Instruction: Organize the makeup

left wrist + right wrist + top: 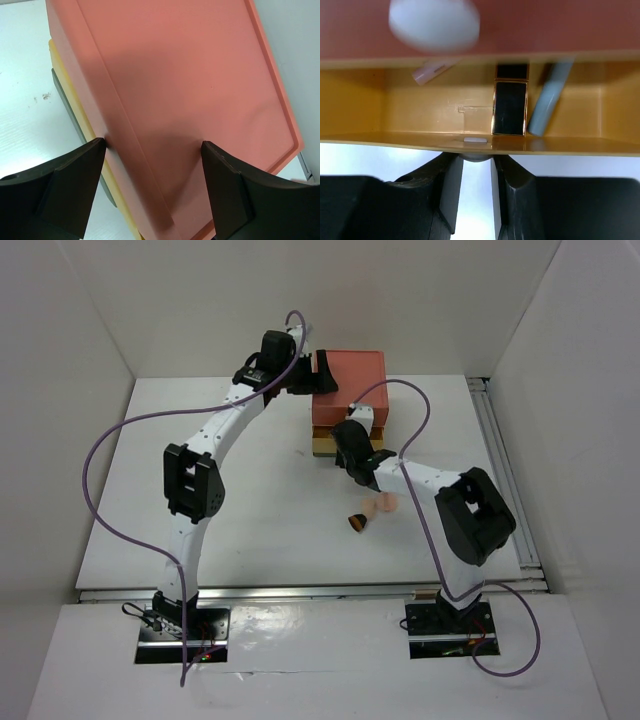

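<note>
The right gripper (pixel 476 162) is clenched on the small grey knob (pixel 476 155) of the yellow plastic drawer (pixel 395 107). Inside lie a glossy black lipstick (pixel 510 107) with gold edges, a pale blue pencil (pixel 547 100) and a pink pencil (pixel 432 70). The left gripper (pixel 152 147) is released, its jaws wide apart over the smooth coral box top (pixel 190 75). A brush (pixel 358 523) and round peach sponges (pixel 382 503) rest on the white table (pixel 150 530).

Coral-topped drawer box (pixel 350 380) at the far middle of the white table (pixel 150 530), its yellow drawer (pixel 395 110) ajar.
</note>
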Robot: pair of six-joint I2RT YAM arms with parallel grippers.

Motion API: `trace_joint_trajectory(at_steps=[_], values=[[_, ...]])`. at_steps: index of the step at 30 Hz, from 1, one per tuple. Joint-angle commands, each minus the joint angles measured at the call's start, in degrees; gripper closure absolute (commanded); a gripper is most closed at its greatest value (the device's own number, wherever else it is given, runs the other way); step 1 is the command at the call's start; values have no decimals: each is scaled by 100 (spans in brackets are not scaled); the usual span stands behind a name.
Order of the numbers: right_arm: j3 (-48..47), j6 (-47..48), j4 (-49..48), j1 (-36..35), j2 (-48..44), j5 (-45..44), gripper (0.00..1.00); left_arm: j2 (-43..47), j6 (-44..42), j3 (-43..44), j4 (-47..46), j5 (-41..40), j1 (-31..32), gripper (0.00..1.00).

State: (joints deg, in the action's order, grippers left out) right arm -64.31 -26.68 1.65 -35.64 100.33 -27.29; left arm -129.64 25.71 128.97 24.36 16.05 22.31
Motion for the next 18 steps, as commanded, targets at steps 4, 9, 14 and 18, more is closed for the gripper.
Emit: trace_joint_trajectory(at_steps=[4,9,14,18], values=[[-994,146,-1422,356,636,-356,100,-456,-401,-328,728,117,107,15],[-1048,40,-1825,408,707,-558,63,-456,-453,-495,676,117,160,16],[-724,-215,-2028,409,558,-708,53,-456,-453,-556,675,179,160,16],[-521,4,-1669,409,356,-507,43,-456,-453,-609,623,179,160,17]])
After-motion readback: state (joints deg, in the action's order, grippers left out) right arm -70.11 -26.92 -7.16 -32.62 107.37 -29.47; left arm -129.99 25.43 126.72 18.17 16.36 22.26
